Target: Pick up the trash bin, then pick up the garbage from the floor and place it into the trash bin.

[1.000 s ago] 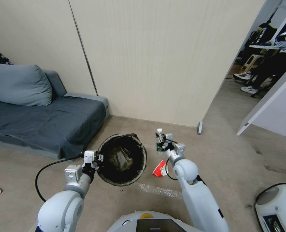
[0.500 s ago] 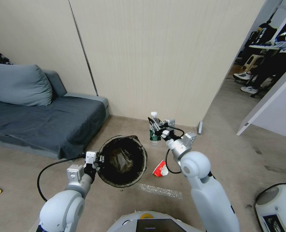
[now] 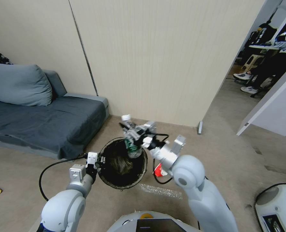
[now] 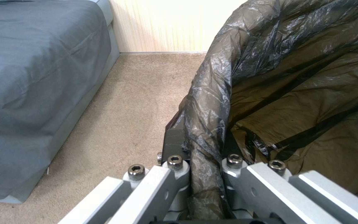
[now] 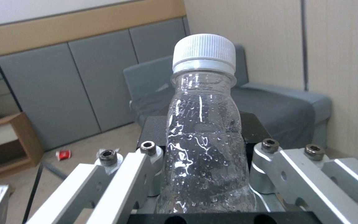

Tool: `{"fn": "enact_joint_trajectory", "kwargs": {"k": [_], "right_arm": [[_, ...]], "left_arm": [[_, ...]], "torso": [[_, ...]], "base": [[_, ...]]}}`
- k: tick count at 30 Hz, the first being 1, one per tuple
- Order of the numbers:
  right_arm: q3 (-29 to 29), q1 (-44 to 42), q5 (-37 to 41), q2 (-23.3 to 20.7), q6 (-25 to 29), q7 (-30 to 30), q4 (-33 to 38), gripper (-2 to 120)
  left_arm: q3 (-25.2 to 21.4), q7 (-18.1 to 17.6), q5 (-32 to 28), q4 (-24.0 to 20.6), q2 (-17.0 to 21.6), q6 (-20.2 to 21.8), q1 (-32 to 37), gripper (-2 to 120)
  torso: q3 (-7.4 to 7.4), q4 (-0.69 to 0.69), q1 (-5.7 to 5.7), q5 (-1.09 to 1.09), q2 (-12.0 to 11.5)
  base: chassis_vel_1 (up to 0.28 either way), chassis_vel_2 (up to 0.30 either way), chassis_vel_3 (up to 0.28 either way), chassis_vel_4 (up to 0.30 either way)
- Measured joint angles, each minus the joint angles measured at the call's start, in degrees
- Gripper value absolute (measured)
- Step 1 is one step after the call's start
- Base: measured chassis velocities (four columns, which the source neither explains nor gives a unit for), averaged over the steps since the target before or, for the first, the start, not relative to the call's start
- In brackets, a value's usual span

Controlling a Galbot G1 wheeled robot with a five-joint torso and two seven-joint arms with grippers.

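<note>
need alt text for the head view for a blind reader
The right gripper holds a clear plastic bottle with a white cap, tilted over the round bin with a dark liner bag, whose rim the left gripper clamps. A red-and-white wrapper lies on beige carpet.

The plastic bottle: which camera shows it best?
The right wrist view: the plastic bottle sits close up in the right hand. The head view shows it small, above the trash bin.
</note>
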Motion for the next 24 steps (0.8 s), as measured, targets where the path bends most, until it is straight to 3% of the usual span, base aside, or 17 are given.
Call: {"fn": "enact_joint_trajectory", "kwargs": {"k": [10,13,17,19,24], "right_arm": [[-3.83,-2.25,-3.18,-0.7,-3.52,1.4,-1.22,29],[-3.82,-2.96,-4.2,-1.13,-4.0,1.45,-1.26,44],[-3.92,-3.28,-4.97,-1.3,-4.0,1.58,-1.46,49],[-4.24,-3.41,-5.7,-1.32,-3.9,2.15,-1.63,64],[-4.32,-3.23,-5.8,-1.31,-3.75,2.61,-1.41,81]], "left_arm": [[-0.11,0.0,-0.01,-0.21,0.29,0.13,0.16,1],[-0.16,0.0,-0.14,-0.28,0.35,0.15,0.02,1],[-0.27,0.0,-0.25,-0.3,0.37,0.16,-0.05,1],[-0.35,0.01,-0.37,-0.33,0.4,0.19,-0.1,1],[-0.4,0.02,-0.5,-0.44,0.42,0.25,-0.24,1]], "torso": [[0.0,-0.01,0.0,0.0,0.0],[0.0,-0.01,0.0,0.0,0.0],[0.0,-0.01,0.0,0.01,0.0],[0.0,-0.01,0.0,0.0,0.0],[0.0,0.0,0.0,0.01,0.0]], "base": [[0.0,0.0,0.0,0.0],[0.0,0.0,0.0,0.0],[0.0,0.0,0.0,0.0],[0.0,0.0,0.0,0.0],[0.0,0.0,0.0,0.0]]}}
